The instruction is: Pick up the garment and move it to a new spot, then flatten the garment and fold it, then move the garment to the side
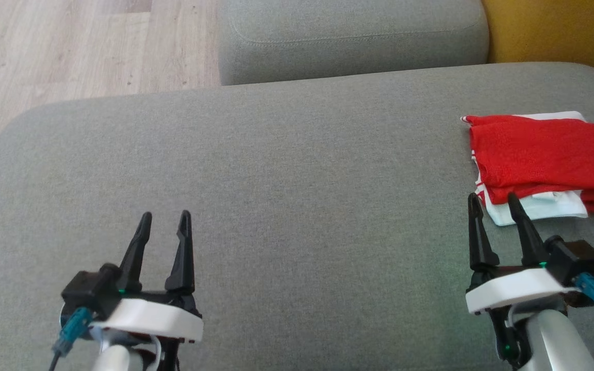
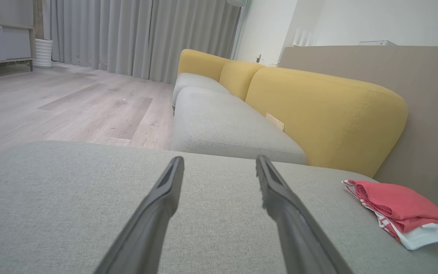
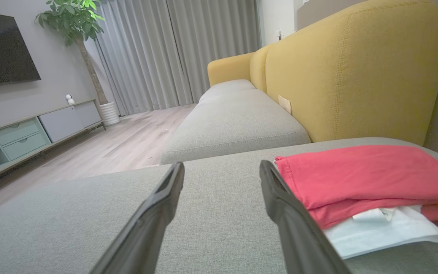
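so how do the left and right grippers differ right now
The left gripper is over bare grey cushion, far from the garment; the right gripper has its fingers right at the folded garment's near white edge.
In the head view the left gripper's fingers lean slightly right, while the right gripper's lean left.
Shared: both are open and hold nothing.

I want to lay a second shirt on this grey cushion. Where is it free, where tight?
Free: the whole middle of the cushion, between the left gripper and the right gripper, up to its far edge, and the left side toward the floor. Crowded: the right edge, where the folded garment lies just beyond the right gripper's tips.
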Robot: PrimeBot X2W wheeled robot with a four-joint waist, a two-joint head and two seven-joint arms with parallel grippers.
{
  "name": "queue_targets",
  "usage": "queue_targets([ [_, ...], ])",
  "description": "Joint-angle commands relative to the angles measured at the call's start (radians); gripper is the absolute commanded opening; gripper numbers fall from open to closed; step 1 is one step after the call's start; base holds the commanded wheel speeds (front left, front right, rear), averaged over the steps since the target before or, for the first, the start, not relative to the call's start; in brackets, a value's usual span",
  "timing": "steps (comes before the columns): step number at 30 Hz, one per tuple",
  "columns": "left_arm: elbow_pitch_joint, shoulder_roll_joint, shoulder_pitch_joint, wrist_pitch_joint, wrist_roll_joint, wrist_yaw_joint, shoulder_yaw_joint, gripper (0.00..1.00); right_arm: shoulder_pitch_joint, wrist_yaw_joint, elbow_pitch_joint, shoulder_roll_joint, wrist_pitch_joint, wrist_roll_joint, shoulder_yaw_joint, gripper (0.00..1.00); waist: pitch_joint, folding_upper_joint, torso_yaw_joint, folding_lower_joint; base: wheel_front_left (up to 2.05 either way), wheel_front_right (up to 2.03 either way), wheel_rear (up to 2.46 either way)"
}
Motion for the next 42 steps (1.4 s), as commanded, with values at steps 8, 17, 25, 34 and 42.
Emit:
queue_targets([
  [8,-0.024,0.002,-0.021,-0.006,0.004,-0.008,0.045,1.00,-0.023,-0.001,-0.029,0.001,-0.017,0.003,0.027,1.00,0.001,0.0000,-0.004,0.0000,0.00,0.00,0.00],
  [17,-0.033,0.002,-0.019,-0.006,-0.003,-0.015,0.054,1.00,-0.025,-0.001,-0.024,0.001,-0.020,0.014,0.031,1.00,0.000,0.0000,-0.006,0.0000,0.00,0.00,0.00],
  [25,0.003,0.000,0.015,0.001,-0.020,-0.009,0.030,0.00,0.001,0.000,0.021,0.000,-0.008,0.017,0.007,0.00,-0.002,0.0000,-0.006,0.0000,0.00,0.00,0.00],
  [34,0.043,0.003,0.022,0.018,-0.097,-0.013,0.038,0.00,0.017,0.000,0.048,0.002,0.013,0.097,-0.002,0.00,-0.001,0.0000,-0.006,0.0000,0.00,0.00,0.00],
  [42,0.053,0.007,0.010,0.038,-0.185,-0.020,0.050,0.00,0.017,0.000,0.038,0.002,0.035,0.186,-0.011,0.00,0.000,0.0000,-0.006,0.0000,0.00,0.00,0.00],
])
